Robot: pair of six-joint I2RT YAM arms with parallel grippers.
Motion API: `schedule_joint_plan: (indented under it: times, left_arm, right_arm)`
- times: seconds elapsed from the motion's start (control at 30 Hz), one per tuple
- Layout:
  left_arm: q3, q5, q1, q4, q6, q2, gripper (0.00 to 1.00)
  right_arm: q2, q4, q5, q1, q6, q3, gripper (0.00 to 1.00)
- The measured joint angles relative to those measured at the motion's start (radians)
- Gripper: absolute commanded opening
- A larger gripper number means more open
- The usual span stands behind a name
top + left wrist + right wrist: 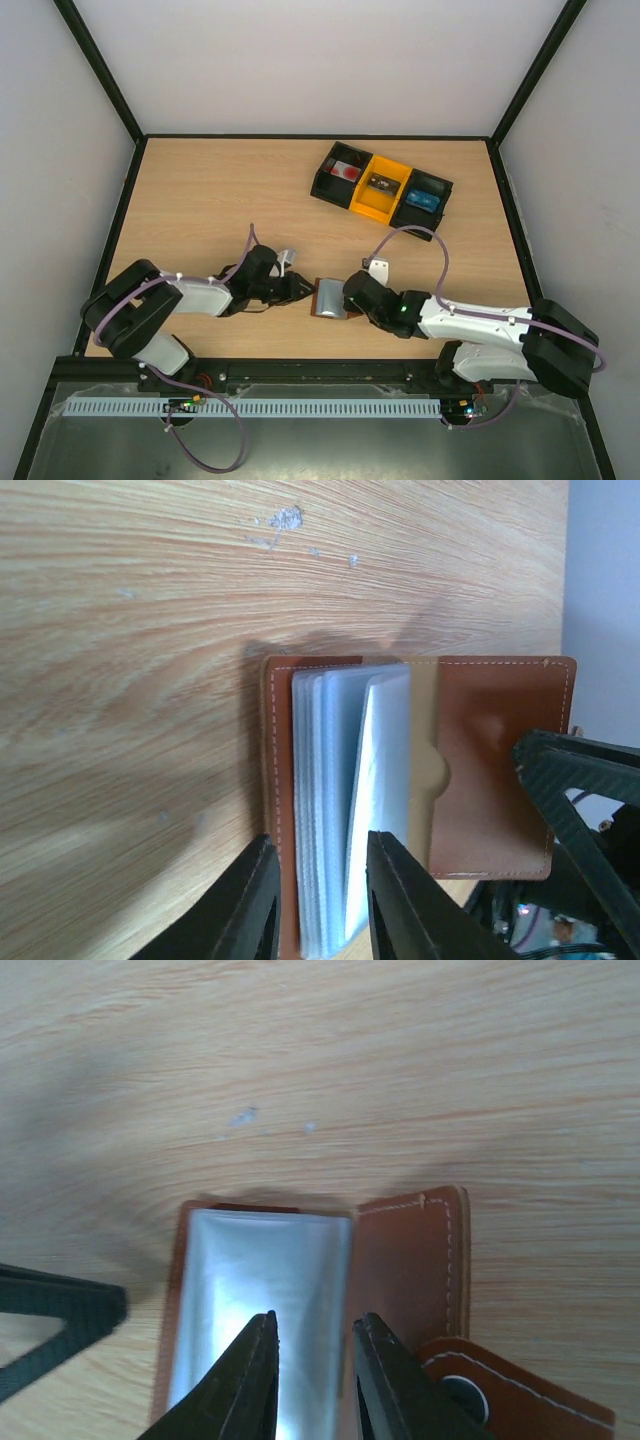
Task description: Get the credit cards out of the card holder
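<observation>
Black fingers of the left claw (pixel 320 845) fill the bottom of its wrist view. They stand one on each side of the stack of pale-blue plastic sleeves, at the near edge of the card holder (pixel 500 770). The gap between them is narrow and seems to match the thickness of the stack, but I cannot tell whether they actually pinch it or only flank it.

From the other side, the right claw (pixel 315 1320) hangs over the silvery top sleeve (pixel 260 1260). Its fingers are slightly parted, and whether they press on anything is hidden, so I cannot tell its state either.

From above, the holder (pixel 330 298) lies open and flat on the tabletop (pixel 200 200), near the front edge and between the two claws. It is well apart from the black-and-yellow tray of bins (pixel 375 210) further back. Its snap tab (pixel 520 1400) is undone and folded out to one side.

By my reading, the opening step is finished, since the brown cover is spread and the sleeves are exposed. The removal itself looks well advanced: the cards I can make out lie in the bins, and one leaf curls upward. I see none that is certainly lying loose on the wood, so drawing out any still in the holder is what remains.
</observation>
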Motion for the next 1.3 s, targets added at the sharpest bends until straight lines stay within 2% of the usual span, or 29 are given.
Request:
schedule_joint_plan:
  times: [0.2, 0.4, 0.53, 0.87, 1.07, 1.3]
  left_arm:
    - [0.001, -0.031, 0.0, -0.037, 0.021, -0.01, 0.37]
    - [0.014, -0.033, -0.011, -0.034, 0.031, 0.01, 0.4]
    - [0.034, -0.032, -0.033, -0.034, 0.035, 0.041, 0.39]
    - [0.037, -0.051, -0.037, -0.027, 0.03, 0.065, 0.25]
    - [0.018, -0.037, -0.037, 0.026, 0.002, 0.065, 0.25]
    - [-0.033, 0.004, -0.037, 0.175, -0.057, 0.056, 0.28]
  right_arm:
    - [0.027, 0.018, 0.015, 0.0, 0.033, -0.087, 0.18]
    - [0.083, 0.094, 0.023, 0.0, 0.057, -0.127, 0.16]
    - [0.109, 0.156, 0.029, 0.0, 0.064, -0.133, 0.16]
    - [0.109, 0.216, 0.038, 0.0, 0.067, -0.16, 0.15]
    - [0.101, 0.241, 0.039, -0.001, 0.067, -0.176, 0.16]
    - [0.079, 0.286, 0.038, -0.002, 0.068, -0.212, 0.14]
